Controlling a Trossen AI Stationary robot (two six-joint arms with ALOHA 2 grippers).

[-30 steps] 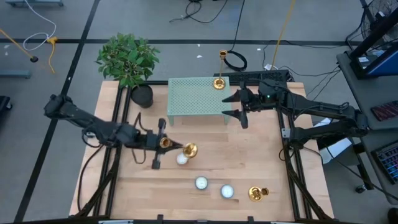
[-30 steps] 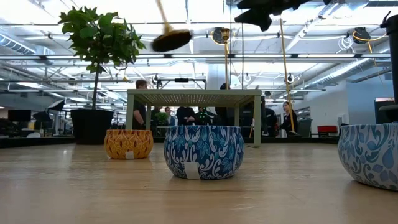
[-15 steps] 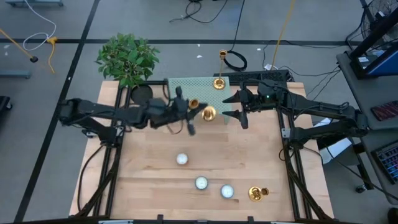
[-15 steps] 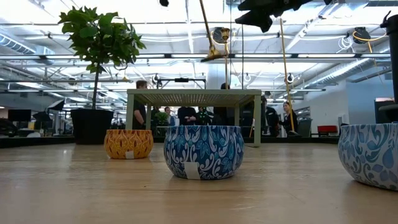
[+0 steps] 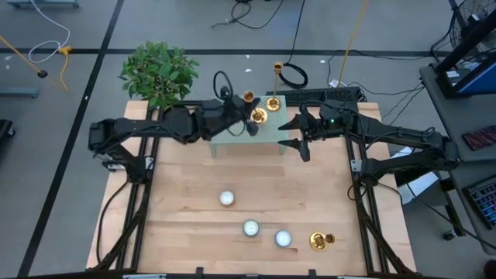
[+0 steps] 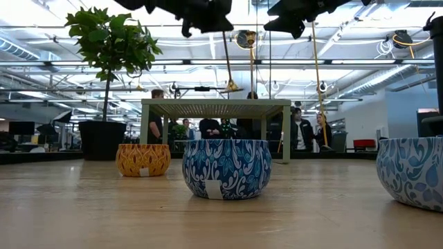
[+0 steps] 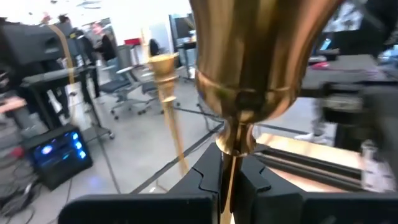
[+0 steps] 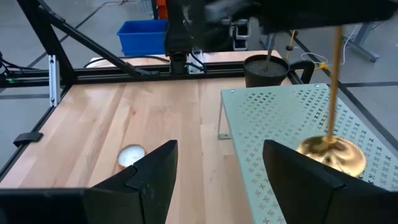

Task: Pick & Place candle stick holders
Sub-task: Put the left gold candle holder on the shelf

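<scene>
My left gripper (image 5: 243, 111) is over the green perforated shelf (image 5: 232, 132) and is shut on a tall brass candle stick holder (image 6: 228, 62). The holder's round base (image 6: 230, 86) hangs just above the shelf top. A second holder (image 5: 273, 102) stands by its base on the shelf's far right corner. A third holder (image 5: 320, 241) stands upright at the table's near right. My right gripper (image 5: 297, 133) is open and empty beside the shelf's right edge. My left gripper pinches the holder's thin stem (image 7: 228, 177) between its two fingers, high up near the cup end. The fingers lie across the stem. The holder hangs almost upright below them, flared base (image 7: 255, 68) down, clear of the table and just over the shelf.
Three white tealights (image 5: 225, 198) (image 5: 250, 228) (image 5: 283, 238) sit in patterned tins on the table's near half. A potted plant (image 5: 159, 74) stands at the far left corner. People show in the room behind the table in the low view.
My left gripper has risen from the table's middle and gone toward the far edge to above the shelf, still holding the holder. The holder has swung from tilted to nearly upright, base down.
</scene>
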